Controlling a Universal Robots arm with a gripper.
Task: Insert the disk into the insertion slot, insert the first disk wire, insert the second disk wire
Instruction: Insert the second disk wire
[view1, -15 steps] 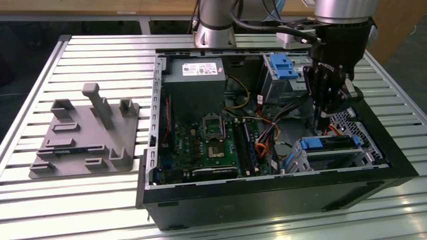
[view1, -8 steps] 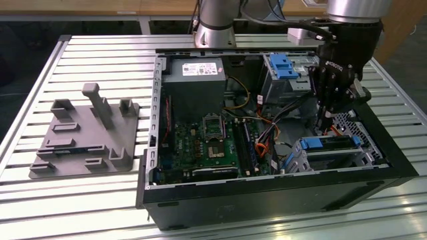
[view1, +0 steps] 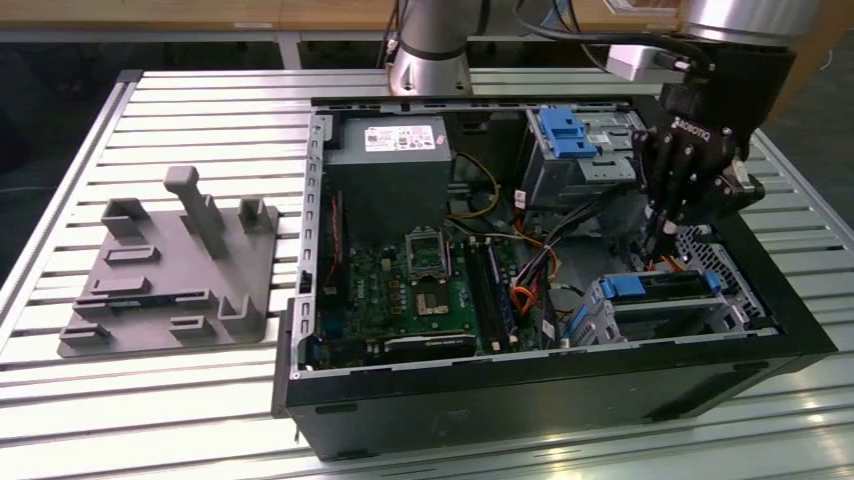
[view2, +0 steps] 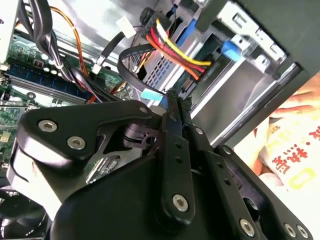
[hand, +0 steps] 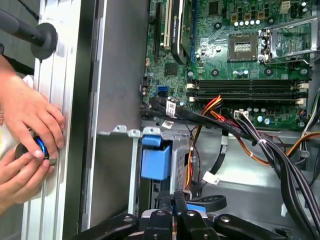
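The hand (view1: 654, 245) is black, the disk (view1: 661, 290) silver in a bright blue frame, the insertion slot (view1: 731, 270) silver with perforated walls, the motherboard (view1: 414, 290) green, the wire bundle (view2: 175, 50) red, yellow and orange, and the slatted tabletop (view1: 200, 100) pale silver under a plain grey fixture (view1: 160, 290).

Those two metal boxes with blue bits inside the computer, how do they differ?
The grey bay stands taller, farther back in the exterior view, with a big blue latch on top. The insertion slot sits lower and nearer, holding the blue-framed disk, by the gripper. Both are metal.
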